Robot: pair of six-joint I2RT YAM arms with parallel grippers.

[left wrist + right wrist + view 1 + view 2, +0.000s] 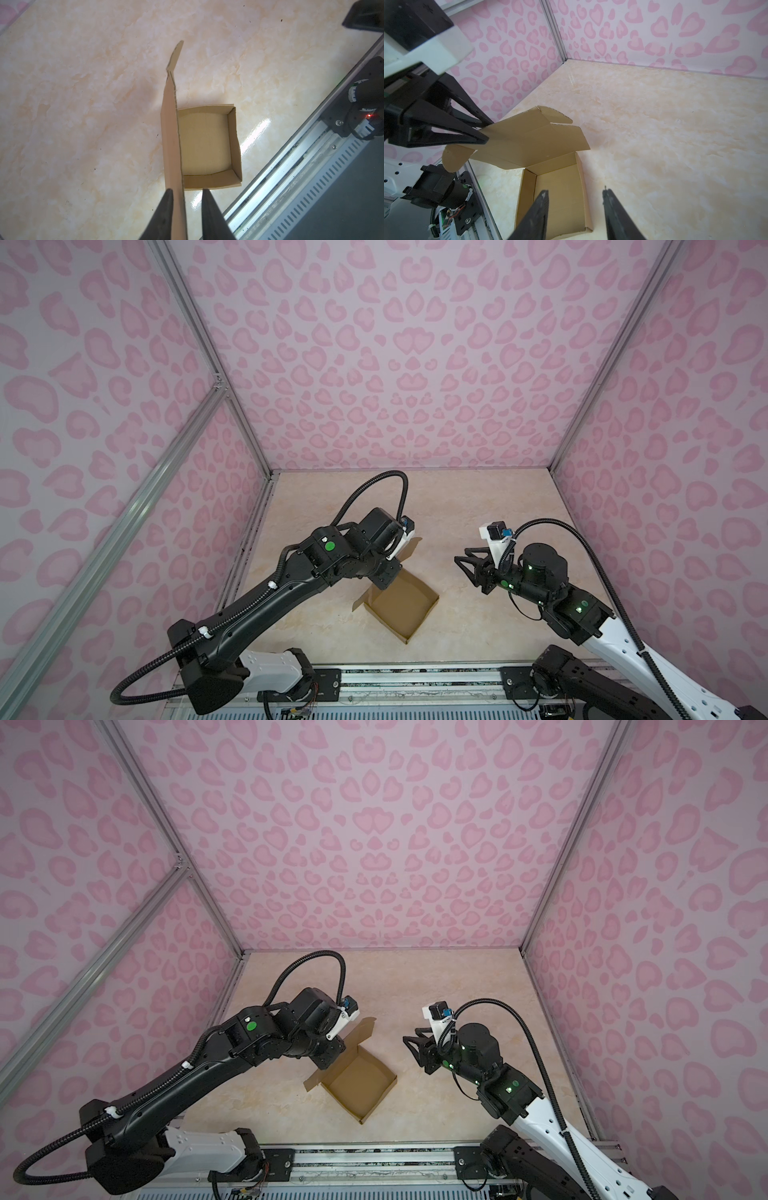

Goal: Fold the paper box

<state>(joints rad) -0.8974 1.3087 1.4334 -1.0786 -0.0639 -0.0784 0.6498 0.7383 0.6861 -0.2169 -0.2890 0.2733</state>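
Note:
The paper box (405, 610) (357, 1085) is a brown cardboard tray lying on the marble table, with its walls up. Its lid flap (529, 137) stands raised from the far-left side, with small tabs at its end. My left gripper (490, 132) (187, 190) straddles that lid flap (171, 135). The card lies against one finger, and a gap shows to the other. My right gripper (460, 554) (409, 1033) hovers open and empty to the right of the box, above the tray's near wall in the right wrist view (575, 190).
A metal rail (415, 676) (291, 187) runs along the table's front edge, carrying both arm bases. Pink patterned walls (395, 364) with aluminium posts close the table on three sides. Bare marble table (478, 497) lies behind and to the right of the box.

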